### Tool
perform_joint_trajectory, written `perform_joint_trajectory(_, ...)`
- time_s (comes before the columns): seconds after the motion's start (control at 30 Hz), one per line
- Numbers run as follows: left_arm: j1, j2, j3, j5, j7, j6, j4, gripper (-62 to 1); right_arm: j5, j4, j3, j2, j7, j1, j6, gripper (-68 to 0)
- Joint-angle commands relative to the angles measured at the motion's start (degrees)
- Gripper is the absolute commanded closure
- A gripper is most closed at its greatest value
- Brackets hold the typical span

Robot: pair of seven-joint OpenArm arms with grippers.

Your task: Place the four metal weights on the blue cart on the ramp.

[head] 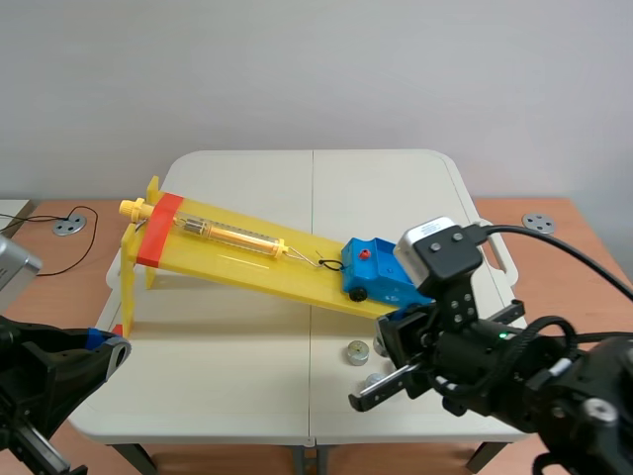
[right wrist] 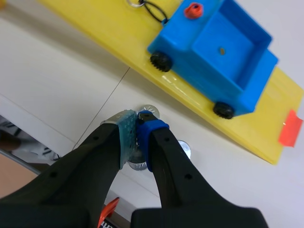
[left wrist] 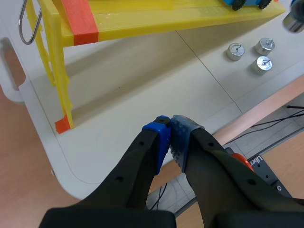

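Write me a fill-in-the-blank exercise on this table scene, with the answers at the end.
1. The cart stands on the yellow ___.
2. The cart's tray is ___.
3. The left wrist view shows ___ weights lying on the table.
4. The left gripper hangs over the table's corner with its fingers ___.
Missing words: ramp; empty; three; shut.

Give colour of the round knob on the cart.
Red round knob on the blue plastic cart; clearest in right wrist view.
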Motion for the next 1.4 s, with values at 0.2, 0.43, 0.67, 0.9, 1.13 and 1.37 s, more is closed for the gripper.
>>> perform_joint_trajectory(0.2, -0.83, 0.26, -0.83, -4.24, -5.53, -0.52, 3.82, -3.4, 18.73, 11.10, 12.20, 0.55, 2.89, 0.02, 4.04, -0.6)
perform_joint_trajectory(0.43, -0.83, 0.26, -0.83, -4.24, -5.53, -0.52, 3.82, -3.4, 20.33, 9.20, 17.22, -4.17, 2.49, 5.31, 3.98, -0.6)
perform_joint_trajectory(0.67, -0.83, 0.26, -0.83, -4.24, -5.53, -0.52, 3.82, -3.4, 20.33, 0.90, 17.14, -8.85, 1.81, 13.81, 3.98, -0.6)
perform_joint_trajectory(0.9, -0.83, 0.26, -0.83, -4.24, -5.53, -0.52, 3.82, -3.4, 20.33, -8.50, 17.14, -11.82, 2.08, 21.90, 5.03, -0.6)
perform_joint_trajectory(1.13, -0.83, 0.26, -0.83, -4.24, -5.53, -0.52, 3.82, -3.4, 20.22, -15.74, 16.74, -13.55, 2.12, 27.19, 6.58, -0.6)
perform_joint_trajectory(1.37, -0.83, 0.26, -0.83, -4.24, -5.51, -0.52, 3.82, -3.4, 17.79, -19.76, 16.70, -14.67, 4.24, 29.51, 6.34, -0.6)
